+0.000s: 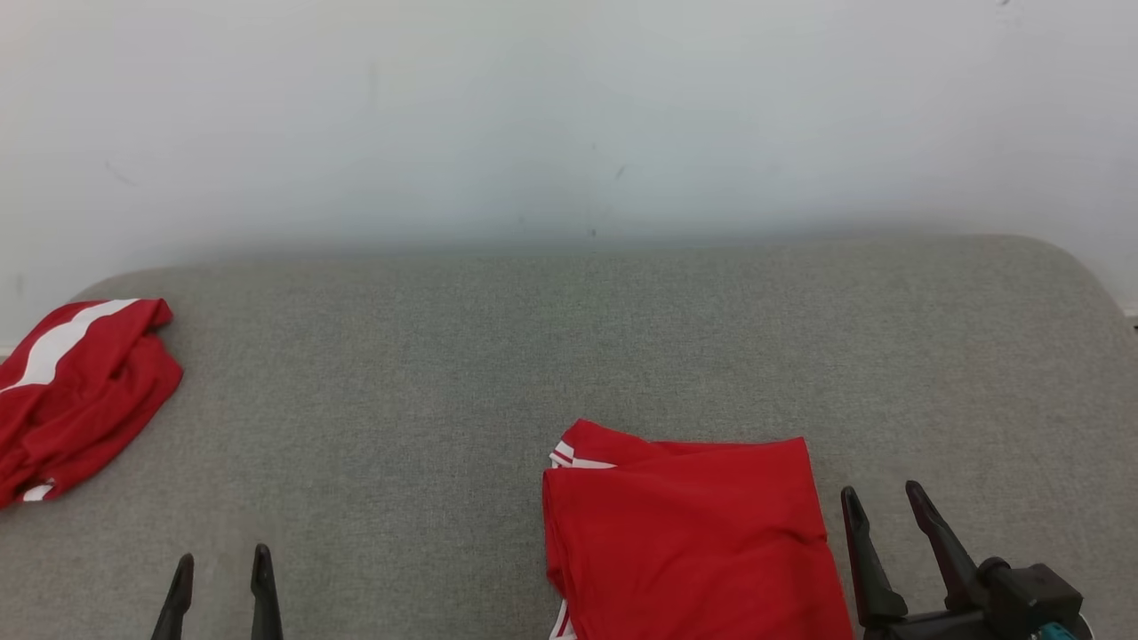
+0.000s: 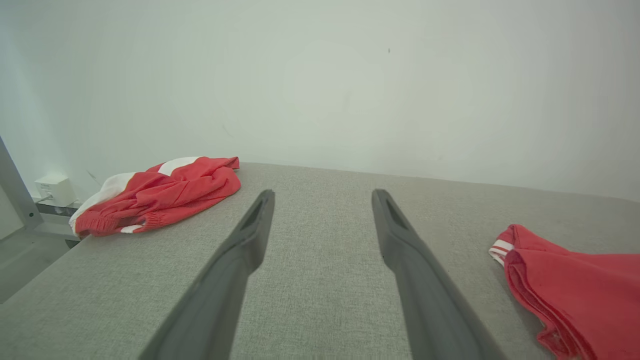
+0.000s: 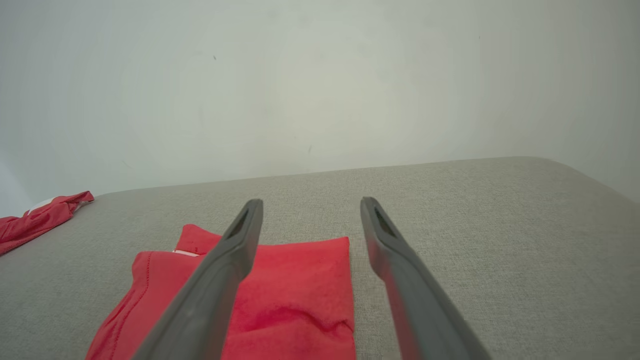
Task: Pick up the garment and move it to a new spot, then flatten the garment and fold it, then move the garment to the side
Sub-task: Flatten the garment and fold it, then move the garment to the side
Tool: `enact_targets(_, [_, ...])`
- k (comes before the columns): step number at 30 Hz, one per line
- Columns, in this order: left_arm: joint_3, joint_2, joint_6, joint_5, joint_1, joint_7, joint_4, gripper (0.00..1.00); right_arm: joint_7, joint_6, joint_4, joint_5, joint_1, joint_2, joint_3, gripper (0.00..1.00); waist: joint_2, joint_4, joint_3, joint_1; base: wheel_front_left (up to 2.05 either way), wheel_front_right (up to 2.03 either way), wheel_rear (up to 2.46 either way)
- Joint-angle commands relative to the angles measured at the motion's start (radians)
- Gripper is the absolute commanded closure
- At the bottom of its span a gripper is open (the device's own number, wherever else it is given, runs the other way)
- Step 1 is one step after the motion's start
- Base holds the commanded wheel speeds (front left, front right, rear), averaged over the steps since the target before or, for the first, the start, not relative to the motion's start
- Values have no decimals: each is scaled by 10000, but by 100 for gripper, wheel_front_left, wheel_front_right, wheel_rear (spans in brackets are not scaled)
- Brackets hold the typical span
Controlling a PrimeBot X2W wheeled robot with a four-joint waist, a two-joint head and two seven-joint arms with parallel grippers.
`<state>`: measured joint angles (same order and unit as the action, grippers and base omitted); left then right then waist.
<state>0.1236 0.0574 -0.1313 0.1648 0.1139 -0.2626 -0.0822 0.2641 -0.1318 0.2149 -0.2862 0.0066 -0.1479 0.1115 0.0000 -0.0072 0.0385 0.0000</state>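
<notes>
Where it lies folded, red garment (image 1: 689,533) looks rect. on gray weave (image 1: 444,356).

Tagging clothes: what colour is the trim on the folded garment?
White stripes on red. The trim sits at the folded garment's corner; clearest in left wrist view.

Table (image 1: 444,400) is covered in grey woven fabric; its far right corner is rounded. Plain white wall (image 1: 569,116) is seen directly behind it, marked by a few small dark specks. A crumpled red-and-white garment (image 1: 80,391) is bunched at the table's far left edge. Past that edge, a small white box (image 2: 54,189) is seen low by the wall, beside a grey metal bar (image 2: 15,195).
</notes>
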Motion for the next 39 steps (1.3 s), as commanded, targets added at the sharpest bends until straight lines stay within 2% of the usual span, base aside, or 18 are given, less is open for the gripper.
enact_targets(1, [13, 44, 18, -70, 156, -31, -22, 0, 0, 25, -45, 96, 127, 12, -47, 0, 0, -22, 53, 0, 0, 0, 0])
enact_targets(5, [-120, 252, 18, -49, 332, 84, -22, 0, 0, 25, -200, 170, 297, -59, -169, 0, 0, -3, 157, 0, 0, 0, 0])
enact_targets(12, [-642, 844, 18, 247, 458, 653, 640, 0, 0, 25, -399, 280, 548, -71, -377, 0, 0, 118, 247, 0, 0, 0, 0])
enact_targets(18, [-953, 1106, 19, 708, 495, 1138, 1188, 0, -30, 26, -347, 390, 624, 4, -417, 0, 0, 181, 268, 0, 0, 0, 0])
enact_targets(25, [-955, 1120, 43, 1119, 501, 1467, 1561, 0, -326, 26, -497, 635, 692, 185, -628, 0, 0, 162, 227, 0, 0, 0, 0])
enact_targets(39, [-898, 1174, 213, 1261, 681, 1645, 1547, 0, -597, 26, -962, 913, 853, 362, -866, 0, 0, 131, 251, 0, 0, 0, 0])
